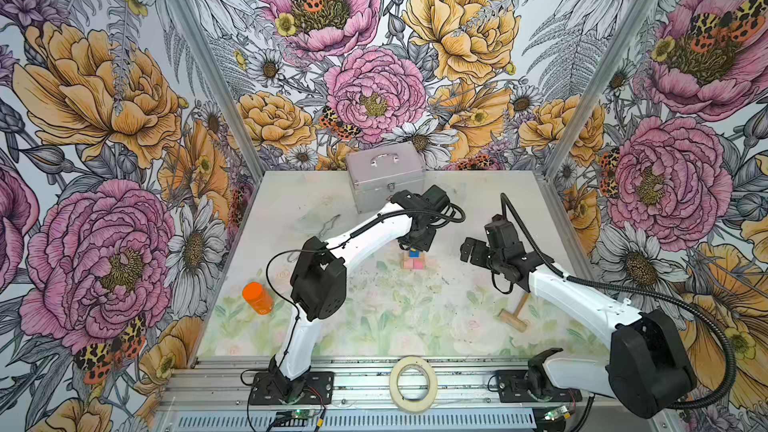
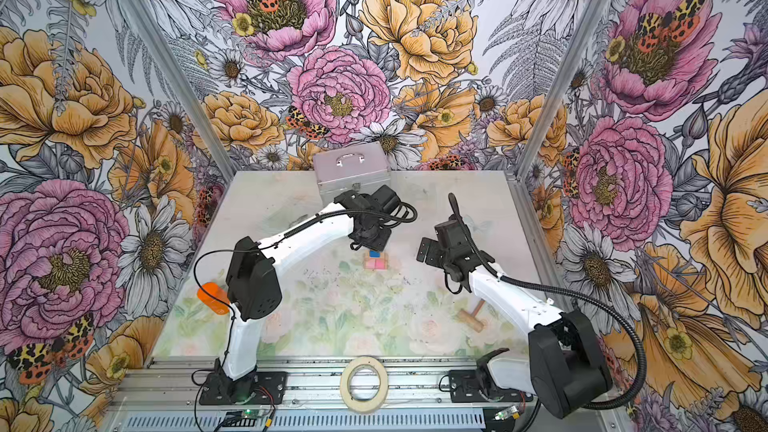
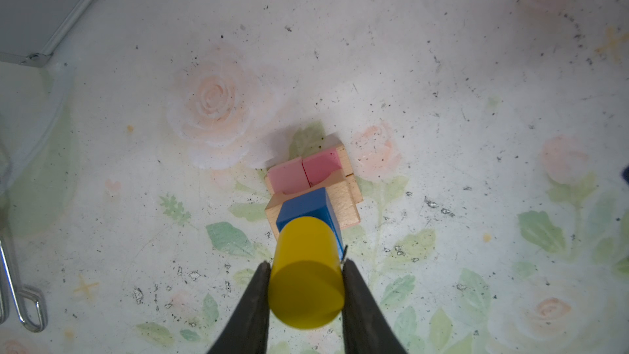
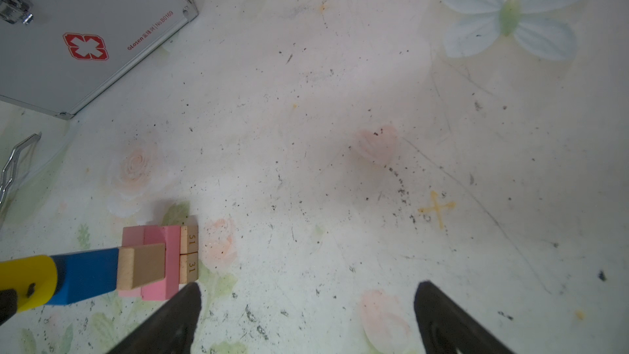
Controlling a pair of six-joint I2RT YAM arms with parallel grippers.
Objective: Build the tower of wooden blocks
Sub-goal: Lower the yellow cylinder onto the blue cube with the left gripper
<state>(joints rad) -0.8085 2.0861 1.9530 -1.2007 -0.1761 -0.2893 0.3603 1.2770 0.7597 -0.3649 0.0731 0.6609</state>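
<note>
The wood block tower (image 1: 412, 261) (image 2: 376, 261) stands mid-table. In the right wrist view it reads from the mat up: tan bricks (image 4: 190, 253), pink bricks (image 4: 163, 260), a tan brick (image 4: 143, 267), the blue block (image 4: 88, 275), then the yellow cylinder (image 4: 27, 280) touching the blue block's top. My left gripper (image 3: 306, 265) (image 1: 413, 243) hangs over the tower, shut on the yellow cylinder (image 3: 306, 277), which hides most of the blue block (image 3: 306, 209). My right gripper (image 4: 308, 287) (image 1: 469, 249) is open and holds nothing, just right of the tower's base.
A silver metal case (image 1: 384, 176) stands at the back behind the tower. A wooden mallet (image 1: 513, 315) lies under the right arm, an orange bottle (image 1: 257, 297) at the left. A tape roll (image 1: 412, 384) sits on the front rail. A wire tool (image 3: 20, 301) lies left of the tower.
</note>
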